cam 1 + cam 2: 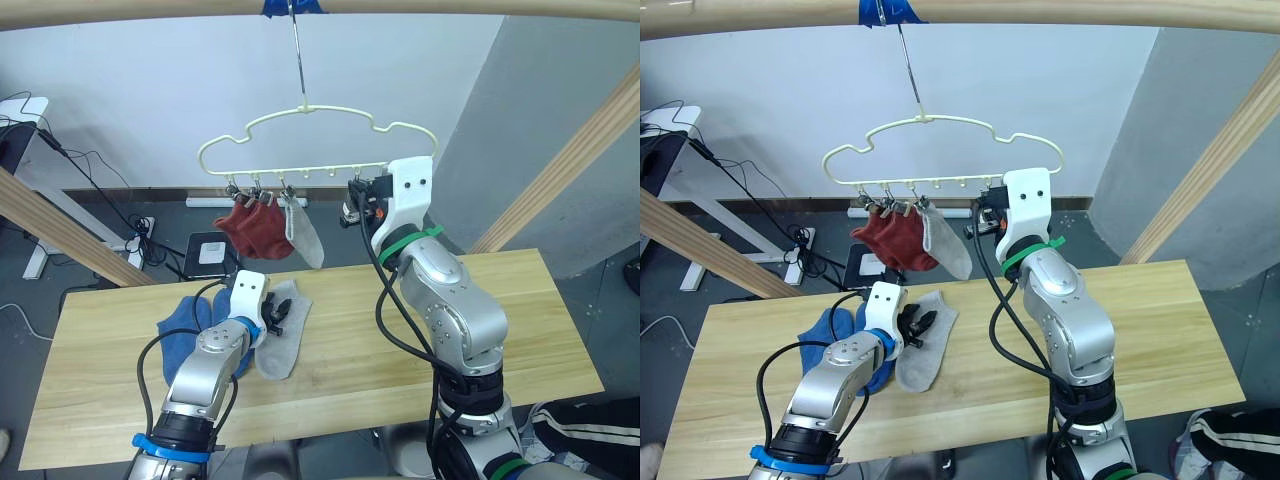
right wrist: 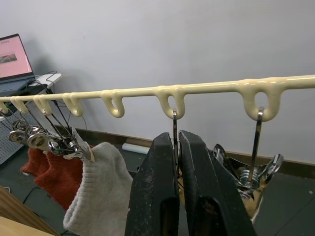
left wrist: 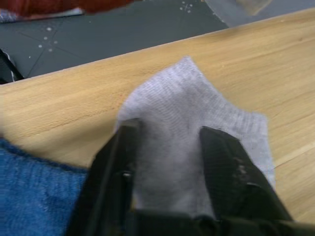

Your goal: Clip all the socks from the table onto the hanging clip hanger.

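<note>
Grey sock (image 3: 187, 123) lies between spread left gripper (image 3: 170, 142) fingers; right gripper (image 2: 177, 162) pinches a clip (image 2: 174, 129).

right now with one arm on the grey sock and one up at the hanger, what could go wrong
1. The left end effector straddles the grey sock with fingers open. Closing here might pinch only a fold, so the sock could slip on the lift.
2. The blue socks lie against the grey one and might drag along.
3. The right end effector is shut on a clip of the hanger, which hangs by one hook. Pulling could swing it and shake the three hung socks.
</note>
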Action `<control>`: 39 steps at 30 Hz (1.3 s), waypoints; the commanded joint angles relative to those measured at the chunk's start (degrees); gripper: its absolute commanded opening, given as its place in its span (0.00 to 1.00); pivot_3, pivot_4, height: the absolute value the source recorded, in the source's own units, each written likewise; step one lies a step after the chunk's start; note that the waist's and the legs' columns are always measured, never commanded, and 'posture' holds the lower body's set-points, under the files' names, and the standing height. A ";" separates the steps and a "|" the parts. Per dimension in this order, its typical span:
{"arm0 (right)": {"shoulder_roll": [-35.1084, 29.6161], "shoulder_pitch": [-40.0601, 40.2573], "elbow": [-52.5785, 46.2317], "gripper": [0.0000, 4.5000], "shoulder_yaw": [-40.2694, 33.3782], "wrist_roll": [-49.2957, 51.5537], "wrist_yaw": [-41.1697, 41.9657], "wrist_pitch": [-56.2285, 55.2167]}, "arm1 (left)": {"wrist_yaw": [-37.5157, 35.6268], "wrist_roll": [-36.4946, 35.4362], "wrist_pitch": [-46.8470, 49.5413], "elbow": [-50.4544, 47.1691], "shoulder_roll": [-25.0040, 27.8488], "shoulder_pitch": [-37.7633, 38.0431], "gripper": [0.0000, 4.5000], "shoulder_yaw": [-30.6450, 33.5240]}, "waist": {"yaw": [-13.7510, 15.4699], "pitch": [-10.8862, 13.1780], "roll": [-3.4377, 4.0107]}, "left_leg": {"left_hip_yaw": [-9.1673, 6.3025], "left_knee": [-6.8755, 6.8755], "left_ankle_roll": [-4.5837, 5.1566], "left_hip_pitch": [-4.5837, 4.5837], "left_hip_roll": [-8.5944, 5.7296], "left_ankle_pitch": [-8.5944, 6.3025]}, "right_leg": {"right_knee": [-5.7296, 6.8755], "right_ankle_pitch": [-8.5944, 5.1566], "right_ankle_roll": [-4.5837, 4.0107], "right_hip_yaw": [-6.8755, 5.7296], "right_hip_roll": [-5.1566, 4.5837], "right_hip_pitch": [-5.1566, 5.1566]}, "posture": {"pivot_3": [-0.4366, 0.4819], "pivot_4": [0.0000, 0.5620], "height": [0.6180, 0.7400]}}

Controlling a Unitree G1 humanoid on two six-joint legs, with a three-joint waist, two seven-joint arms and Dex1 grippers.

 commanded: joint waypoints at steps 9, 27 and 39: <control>0.11 0.36 -2.93 0.00 0.49 1.27 -1.07 0.58 | -3.49 -1.94 -4.17 -3.22 -1.43 2.31 0.01 1.01 | -0.08 0.01 0.01 | -0.03 -0.05 0.00 0.00 0.03 0.00 | -0.07 0.00 0.00 0.01 0.00 0.00 | 0.21 0.53 1.00; -0.06 0.20 -3.60 0.00 0.61 2.02 -0.85 1.10 | -12.07 -17.37 -8.64 -18.94 -5.58 6.02 0.01 3.82 | -0.40 0.03 0.03 | 0.01 -0.15 0.01 -0.04 0.01 -0.01 | -0.33 0.00 0.01 0.01 0.02 0.04 | 0.21 0.52 1.00; 0.73 0.99 -4.41 0.00 0.81 4.57 -0.52 3.52 | -11.40 -25.48 -3.41 -19.95 -7.36 1.28 0.01 6.05 | -0.41 0.03 0.03 | 0.01 -0.17 0.01 -0.09 0.01 -0.01 | -0.50 0.00 0.01 -0.01 0.03 0.05 | 0.21 0.51 1.00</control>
